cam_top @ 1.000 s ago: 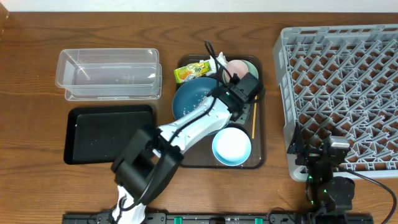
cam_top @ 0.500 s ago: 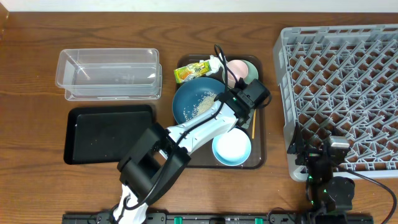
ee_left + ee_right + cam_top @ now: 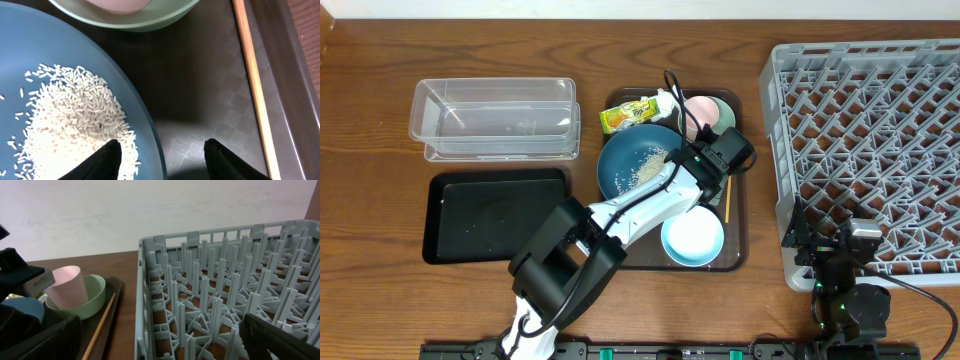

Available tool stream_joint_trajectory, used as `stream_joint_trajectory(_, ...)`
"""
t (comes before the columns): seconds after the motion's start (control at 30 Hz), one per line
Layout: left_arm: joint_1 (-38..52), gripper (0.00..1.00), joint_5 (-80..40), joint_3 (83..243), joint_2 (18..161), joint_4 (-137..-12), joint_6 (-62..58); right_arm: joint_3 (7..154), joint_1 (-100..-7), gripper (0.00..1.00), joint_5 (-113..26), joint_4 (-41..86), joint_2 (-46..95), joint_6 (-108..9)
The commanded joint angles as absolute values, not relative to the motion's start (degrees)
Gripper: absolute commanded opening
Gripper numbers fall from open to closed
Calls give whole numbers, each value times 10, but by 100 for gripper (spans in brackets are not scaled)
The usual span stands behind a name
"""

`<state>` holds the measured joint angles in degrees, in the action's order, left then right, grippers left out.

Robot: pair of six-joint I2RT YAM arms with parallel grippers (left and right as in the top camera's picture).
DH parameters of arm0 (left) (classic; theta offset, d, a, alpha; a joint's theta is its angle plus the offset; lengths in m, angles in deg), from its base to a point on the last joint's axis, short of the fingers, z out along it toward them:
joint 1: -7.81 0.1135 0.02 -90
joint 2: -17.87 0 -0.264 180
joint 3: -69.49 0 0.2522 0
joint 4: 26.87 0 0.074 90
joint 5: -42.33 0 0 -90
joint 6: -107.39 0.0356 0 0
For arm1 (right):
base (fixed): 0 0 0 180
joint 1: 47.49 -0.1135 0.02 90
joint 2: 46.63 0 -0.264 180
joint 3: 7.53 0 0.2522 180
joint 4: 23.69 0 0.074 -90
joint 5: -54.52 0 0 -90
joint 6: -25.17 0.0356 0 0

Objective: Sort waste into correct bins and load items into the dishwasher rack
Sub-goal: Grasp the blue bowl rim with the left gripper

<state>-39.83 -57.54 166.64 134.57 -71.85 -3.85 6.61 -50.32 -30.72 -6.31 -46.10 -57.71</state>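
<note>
One chopstick (image 3: 254, 85) lies along tray's (image 3: 210, 100) right edge; left tool (image 3: 161, 149) open astride plate (image 3: 30, 45) rim.

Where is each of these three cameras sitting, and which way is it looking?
Overhead: fixed above the table, looking straight down; the left arm and right arm show.
Left wrist: on the left arm, looking down at the rice on the dark blue plate; the left gripper's fingertips show.
Right wrist: low beside the dishwasher rack, facing across it; the right gripper's fingers show.
Shared: the chopstick and mint green bowl appear in all three.
</note>
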Motion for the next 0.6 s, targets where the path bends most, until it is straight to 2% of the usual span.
stream_joint_trajectory(0.0, -398, 55, -589, 1664, 1355, -715, -44, 65, -508, 99, -301, -61, -462, -581)
stream_joint_trajectory(0.57, -398, 44, -589, 1659, 1381, -712, -52, 65, -508, 99, -301, -61, -462, -581)
